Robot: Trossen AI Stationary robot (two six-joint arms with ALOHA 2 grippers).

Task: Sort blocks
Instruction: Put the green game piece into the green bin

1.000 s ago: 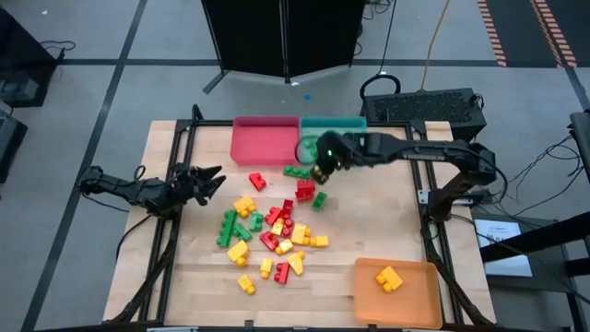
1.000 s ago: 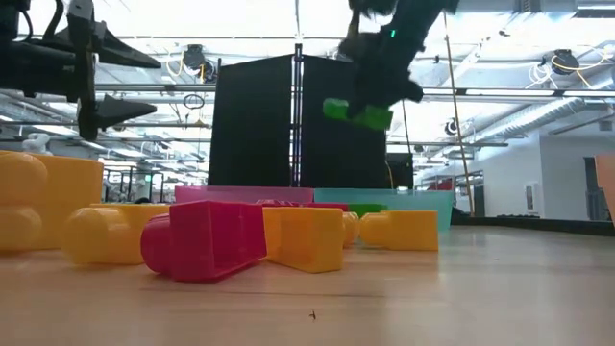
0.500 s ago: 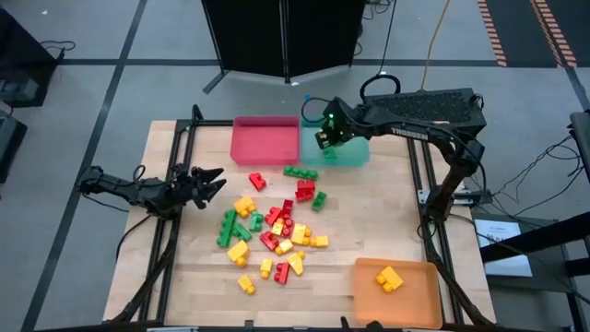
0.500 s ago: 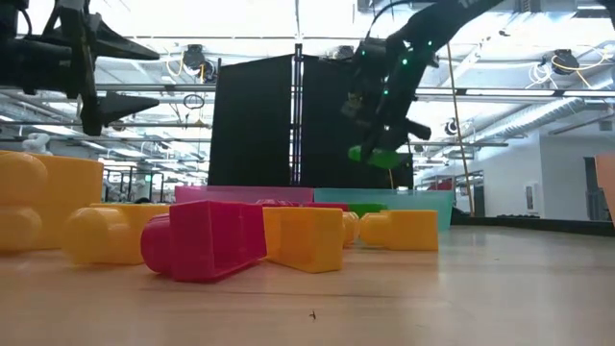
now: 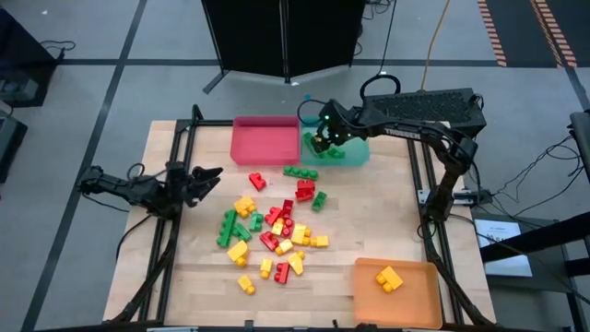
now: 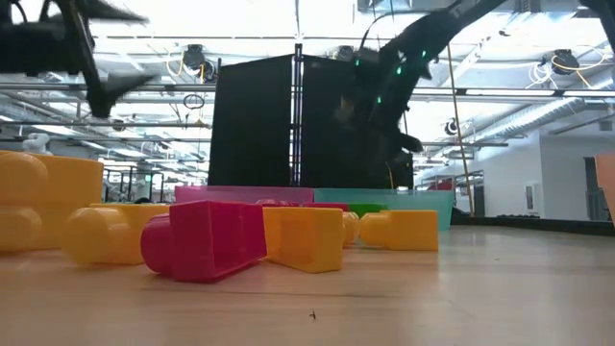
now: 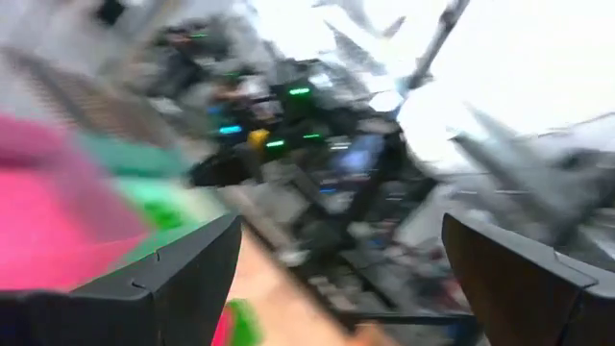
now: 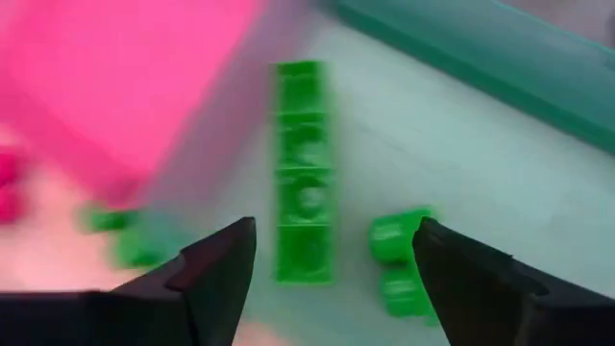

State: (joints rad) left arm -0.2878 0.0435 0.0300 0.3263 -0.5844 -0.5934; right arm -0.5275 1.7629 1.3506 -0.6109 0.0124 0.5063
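Red, yellow and green blocks (image 5: 273, 231) lie in a loose pile on the middle of the table. My right gripper (image 5: 318, 141) hovers open over the teal tray (image 5: 355, 155) at the far edge. Its wrist view shows its fingers standing above a long green block (image 8: 303, 173) and a small green block (image 8: 399, 261), both lying flat on the tray floor. My left gripper (image 5: 207, 177) is open and empty above the table's left side, pointing toward the pile; its wrist view is blurred.
The red tray (image 5: 265, 140) sits beside the teal one at the far edge. The orange tray (image 5: 419, 300) at the near right corner holds a yellow block (image 5: 388, 278). Loose green blocks (image 5: 300, 171) lie just in front of the teal tray. Bare wood remains near the right edge.
My right gripper has carried a green block from above the pile toward the far edge, over the teal tray, coming lower, and has let it go; the block now lies in the tray. My left gripper has risen slightly.
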